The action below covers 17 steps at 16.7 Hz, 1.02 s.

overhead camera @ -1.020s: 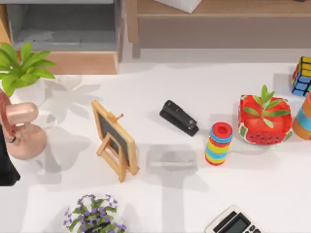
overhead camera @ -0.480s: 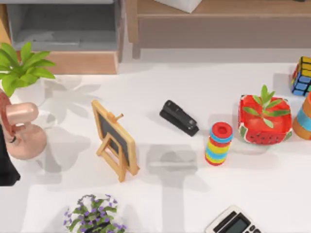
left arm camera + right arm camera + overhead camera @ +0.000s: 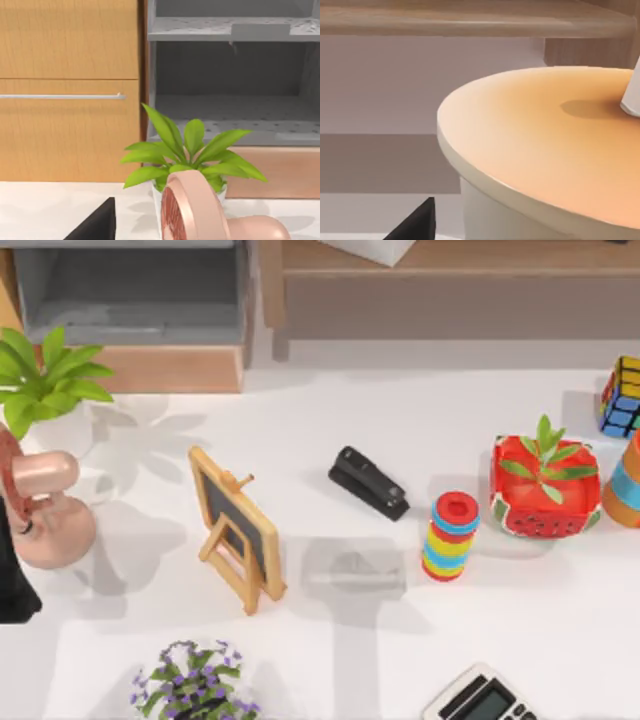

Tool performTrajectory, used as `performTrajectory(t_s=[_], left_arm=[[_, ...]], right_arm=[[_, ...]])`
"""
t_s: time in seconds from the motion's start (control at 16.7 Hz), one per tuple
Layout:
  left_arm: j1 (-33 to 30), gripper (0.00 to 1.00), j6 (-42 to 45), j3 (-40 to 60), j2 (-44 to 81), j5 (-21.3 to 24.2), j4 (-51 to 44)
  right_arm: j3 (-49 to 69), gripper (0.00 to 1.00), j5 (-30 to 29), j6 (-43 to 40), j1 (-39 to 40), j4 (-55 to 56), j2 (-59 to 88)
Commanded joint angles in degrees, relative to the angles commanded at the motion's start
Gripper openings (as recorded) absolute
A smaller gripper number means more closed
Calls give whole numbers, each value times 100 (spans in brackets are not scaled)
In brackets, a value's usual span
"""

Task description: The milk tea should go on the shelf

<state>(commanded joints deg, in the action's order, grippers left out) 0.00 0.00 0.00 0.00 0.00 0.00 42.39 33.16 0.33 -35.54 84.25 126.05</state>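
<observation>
Milk tea [image 3: 545,165]: one cup in the right wrist view, upright, its long axis vertical and its orange lid facing up. It stands before the shelf [image 3: 470,20] and just beside the right gripper [image 3: 415,225]; whether that gripper grips it cannot be told. In the top view, one stapler [image 3: 368,482] lies below the shelf, and the left arm [image 3: 12,580] is parked at the left edge.

My right wrist view cuts off the milk tea [image 3: 540,165], showing just part of its orange lid and rim. In the top view, the calculator [image 3: 480,698] and orange cup [image 3: 624,485] run past the edges.
</observation>
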Motion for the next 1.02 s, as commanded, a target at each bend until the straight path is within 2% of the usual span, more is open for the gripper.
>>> performTrajectory(t_s=[0.06, 0.84, 1.02], left_arm=[[0, 100, 0, 0, 0, 0, 0], [0, 100, 0, 0, 0, 0, 0], [0, 100, 0, 0, 0, 0, 0]], right_arm=[[0, 100, 0, 0, 0, 0, 0], [0, 2, 0, 0, 0, 0, 0], [0, 0, 0, 0, 0, 0, 0]])
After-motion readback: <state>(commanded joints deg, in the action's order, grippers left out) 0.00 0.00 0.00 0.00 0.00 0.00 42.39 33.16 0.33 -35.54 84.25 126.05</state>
